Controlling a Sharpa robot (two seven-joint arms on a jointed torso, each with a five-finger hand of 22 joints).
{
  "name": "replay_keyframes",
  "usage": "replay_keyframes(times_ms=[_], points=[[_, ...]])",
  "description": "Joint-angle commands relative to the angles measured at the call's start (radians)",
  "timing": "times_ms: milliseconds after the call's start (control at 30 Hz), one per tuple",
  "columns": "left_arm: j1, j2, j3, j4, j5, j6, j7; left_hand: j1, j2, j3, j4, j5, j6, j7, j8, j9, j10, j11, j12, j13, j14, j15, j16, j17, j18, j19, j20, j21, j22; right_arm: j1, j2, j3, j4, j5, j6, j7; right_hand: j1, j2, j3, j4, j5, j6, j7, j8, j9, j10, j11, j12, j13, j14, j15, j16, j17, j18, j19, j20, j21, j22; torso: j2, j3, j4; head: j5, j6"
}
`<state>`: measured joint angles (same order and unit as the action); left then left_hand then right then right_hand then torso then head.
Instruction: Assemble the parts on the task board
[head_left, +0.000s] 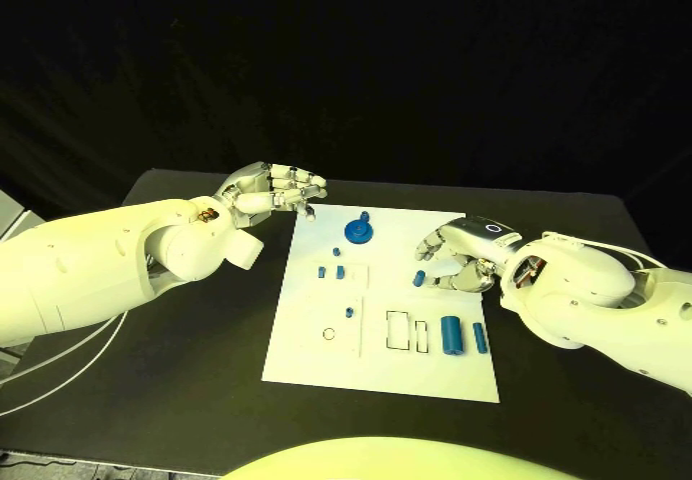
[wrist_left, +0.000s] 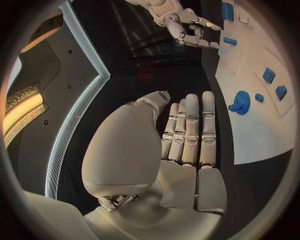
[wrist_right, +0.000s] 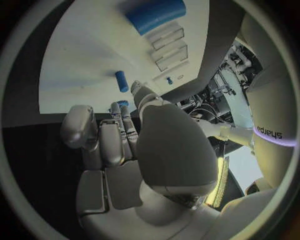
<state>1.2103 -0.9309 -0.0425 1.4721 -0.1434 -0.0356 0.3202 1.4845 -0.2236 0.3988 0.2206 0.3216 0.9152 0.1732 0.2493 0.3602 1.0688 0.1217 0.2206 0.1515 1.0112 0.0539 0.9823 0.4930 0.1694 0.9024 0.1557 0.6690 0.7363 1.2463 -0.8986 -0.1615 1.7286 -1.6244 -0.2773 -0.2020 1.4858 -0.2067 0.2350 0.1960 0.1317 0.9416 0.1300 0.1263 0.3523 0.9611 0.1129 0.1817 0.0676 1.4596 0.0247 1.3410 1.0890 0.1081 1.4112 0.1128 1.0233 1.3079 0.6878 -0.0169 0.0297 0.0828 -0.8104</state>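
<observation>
The left hand (head_left: 271, 190) hovers off the white board's (head_left: 325, 355) far corner, fingers straight and pressed together, holding nothing. A round blue part (head_left: 358, 233) lies just beyond its fingertips. The right hand (head_left: 459, 258) curls over a small blue peg (head_left: 418, 279); grip unclear
</observation>
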Motion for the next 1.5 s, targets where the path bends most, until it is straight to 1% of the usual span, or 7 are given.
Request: replay_keyframes(times_ms=[33,467,600,1067,1200,1300,1500], points=[[0.0,0.002,0.001,0.001,0.005,0.021,0.005,0.006,0.001,0.0,-0.005,-0.003,0.001,0.006,-0.004,-0.002,-0.004,0.001,-0.005,-0.001,-0.007,0.003,0.003,0.001,0.009,-0.009,0.002,0.005,0.001,-0.004,0.014,-0.002,-0.015,-0.036,0.053,-0.013,0.022,0.006,-0.007,0.006,0.005,0.007,-0.007,-0.004,-0.002,0.003,-0.001,0.011,0.0,0.017,0.002,0.006,0.003,-0.013,0.005,0.002,0.006,0.048,0.0,-0.0008,0.0005,-0.001,0.0],[0.0,0.001,0.001,0.001,0.005,0.024,0.004,0.006,0.001,0.0,-0.005,-0.003,0.001,0.006,-0.004,-0.002,-0.004,0.001,-0.005,-0.001,-0.007,0.003,0.003,0.001,0.009,-0.009,0.002,0.005,0.001,-0.023,0.064,-0.006,-0.069,-0.058,0.064,-0.027,0.043,0.032,0.039,0.043,0.004,0.043,0.001,0.001,-0.005,0.066,-0.017,0.041,0.001,0.018,-0.012,0.007,0.002,-0.02,0.025,-0.006,0.048,0.069,0.0,-0.0008,0.001,0.0,-0.001],[0.0,0.001,0.001,0.001,0.005,0.025,0.003,0.005,0.002,0.0,-0.004,-0.003,0.001,0.006,-0.005,-0.002,-0.003,0.002,-0.006,-0.001,-0.008,0.003,0.004,0.002,0.009,-0.01,0.002,0.006,0.002,-0.027,0.072,-0.007,-0.075,-0.053,0.063,-0.025,0.049,0.026,0.092,0.066,-0.031,0.062,0.008,0.004,-0.006,0.102,-0.024,0.029,-0.001,0.018,-0.019,0.005,-0.001,-0.022,0.029,-0.011,0.055,0.074,0.0,-0.0012,-0.0002,0.0,-0.002],[0.0,0.0,0.001,0.002,0.005,0.029,0.0,0.005,0.002,-0.001,-0.004,-0.003,0.001,0.006,-0.005,-0.002,-0.003,0.002,-0.006,-0.001,-0.008,0.003,0.004,0.002,0.009,-0.01,0.002,0.006,0.003,-0.039,0.096,-0.009,-0.101,-0.061,0.056,-0.029,0.051,0.02,0.143,0.078,-0.034,0.091,0.01,0.016,-0.001,0.134,-0.028,0.017,0.001,0.02,-0.023,0.009,0.005,-0.025,0.036,-0.013,0.073,0.084,0.0,-0.0003,0.0007,0.0,-0.005],[0.0,0.0,0.001,0.002,0.005,0.028,-0.001,0.005,0.002,-0.001,-0.004,-0.003,0.001,0.006,-0.005,-0.002,-0.003,0.002,-0.006,-0.001,-0.008,0.003,0.004,0.002,0.009,-0.01,0.002,0.006,0.003,-0.042,0.098,-0.01,-0.104,-0.066,0.033,-0.03,0.057,0.034,0.19,0.071,-0.039,0.131,0.0,0.04,0.012,0.189,-0.04,0.022,0.008,0.022,-0.034,0.013,0.012,-0.029,0.043,-0.019,0.096,0.096,0.0,-0.0006,0.0004,0.001,-0.007],[0.0,0.0,0.001,0.002,0.005,0.028,-0.001,0.004,0.004,0.0,-0.003,-0.003,0.001,0.006,-0.005,-0.002,-0.003,0.002,-0.006,-0.001,-0.008,0.003,0.004,0.002,0.01,-0.011,0.002,0.006,0.004,-0.043,0.099,-0.01,-0.104,-0.073,-0.001,-0.033,0.065,0.052,0.23,0.048,-0.071,0.16,-0.013,0.067,0.03,0.24,-0.057,0.031,0.018,0.024,-0.047,0.015,0.015,-0.032,0.051,-0.031,0.12,0.108,0.0,-0.0006,0.0002,0.001,-0.007],[0.0,0.0,0.001,0.001,0.005,0.028,-0.001,0.004,0.004,0.0,-0.003,-0.003,0.001,0.006,-0.005,-0.002,-0.003,0.002,-0.006,-0.001,-0.008,0.003,0.004,0.002,0.01,-0.011,0.002,0.006,0.004,-0.044,0.096,-0.01,-0.097,-0.086,-0.054,-0.033,0.082,0.053,0.278,-0.007,-0.083,0.153,-0.011,0.082,0.05,0.282,-0.067,0.035,0.034,0.025,-0.056,0.016,0.018,-0.037,0.056,-0.042,0.144,0.121,-0.001,-0.0011,0.0011,0.002,-0.008]])
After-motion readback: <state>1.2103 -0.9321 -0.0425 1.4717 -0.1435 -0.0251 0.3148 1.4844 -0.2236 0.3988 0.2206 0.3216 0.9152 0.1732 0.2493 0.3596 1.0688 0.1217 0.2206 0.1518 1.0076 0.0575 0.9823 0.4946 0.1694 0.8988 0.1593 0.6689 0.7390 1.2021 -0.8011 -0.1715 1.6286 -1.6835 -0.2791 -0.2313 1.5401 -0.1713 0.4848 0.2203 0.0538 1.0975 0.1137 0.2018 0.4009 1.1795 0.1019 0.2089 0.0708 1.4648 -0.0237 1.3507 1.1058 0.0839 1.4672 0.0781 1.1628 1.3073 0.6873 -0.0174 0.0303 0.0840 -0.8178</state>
